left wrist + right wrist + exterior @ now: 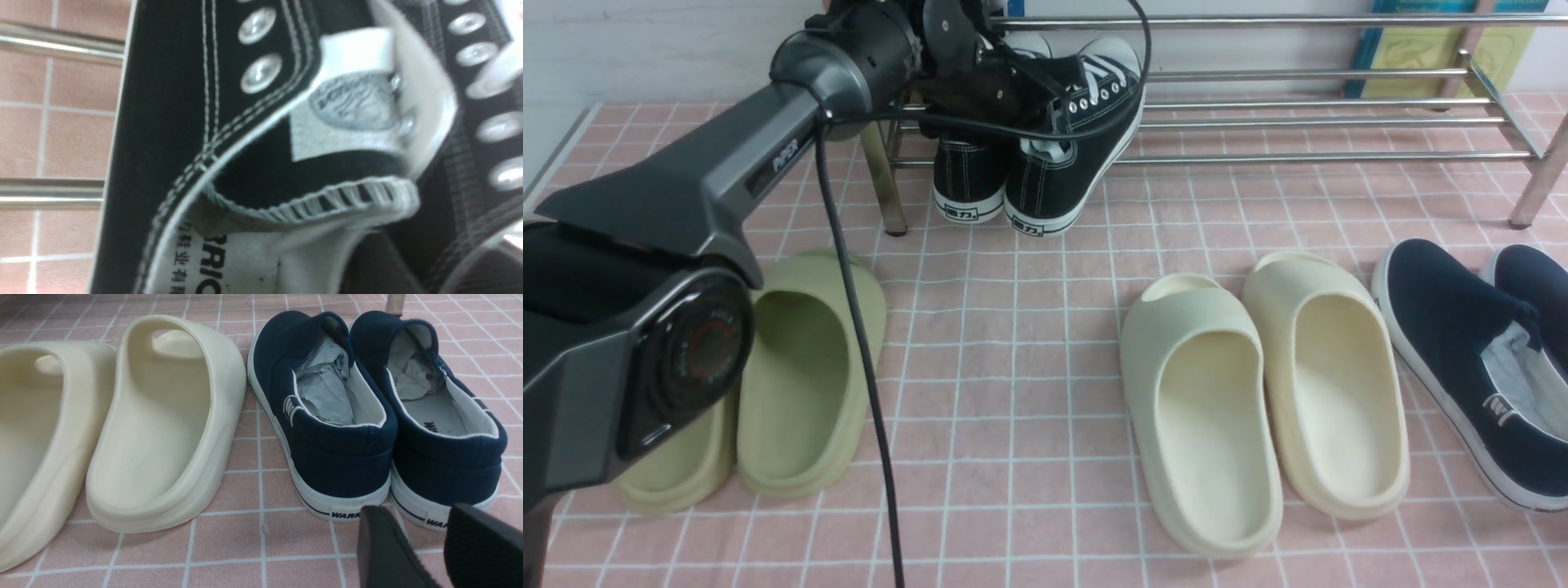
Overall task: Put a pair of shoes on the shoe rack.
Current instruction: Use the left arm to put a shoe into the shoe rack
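Left gripper (1001, 94) over sneakers (1054, 155) on rack (1323, 122); cannot tell its opening. Canvas soft, light: probably pinch heel collar just below gripper.

Pink tiled floor (1013, 327) bears green slides (800, 384), cream slides (1201, 408), navy slip-ons (1454, 343) and shoe rack (1339, 155).

Front wide, left wrist tight on sneakers (163, 122) — right wrist floor-low

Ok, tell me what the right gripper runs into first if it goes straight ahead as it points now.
Most likely the heel of a navy shoe. The right gripper, jaws apart, points at it with only pink floor between. Depth is hard to judge.
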Robot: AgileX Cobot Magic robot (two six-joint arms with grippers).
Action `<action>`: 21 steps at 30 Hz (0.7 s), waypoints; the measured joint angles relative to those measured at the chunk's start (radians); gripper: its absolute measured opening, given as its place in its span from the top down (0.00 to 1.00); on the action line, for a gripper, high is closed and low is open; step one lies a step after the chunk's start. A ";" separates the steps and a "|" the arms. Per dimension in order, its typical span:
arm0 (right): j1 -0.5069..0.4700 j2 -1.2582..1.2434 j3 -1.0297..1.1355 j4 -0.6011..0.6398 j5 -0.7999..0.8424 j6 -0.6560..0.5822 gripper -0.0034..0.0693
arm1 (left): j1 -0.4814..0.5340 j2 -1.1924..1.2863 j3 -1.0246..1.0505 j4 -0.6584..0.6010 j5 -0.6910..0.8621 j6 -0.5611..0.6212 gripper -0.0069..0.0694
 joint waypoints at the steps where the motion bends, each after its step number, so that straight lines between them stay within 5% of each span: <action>1: 0.000 0.000 0.000 0.000 0.000 0.000 0.62 | 0.000 -0.004 0.000 0.000 0.002 0.002 0.51; 4: 0.000 0.000 0.000 -0.001 0.000 0.000 0.62 | 0.001 -0.048 -0.001 0.007 0.055 0.038 0.43; 9: 0.000 0.000 0.000 -0.001 0.000 0.000 0.62 | 0.002 -0.145 -0.002 0.034 0.172 0.165 0.45; 18: 0.000 0.000 0.000 -0.001 0.000 0.000 0.62 | 0.002 -0.233 -0.009 0.227 0.517 0.275 0.86; 21: 0.000 0.000 0.000 -0.001 0.000 0.000 0.62 | 0.002 -0.201 0.003 0.251 0.576 0.281 0.90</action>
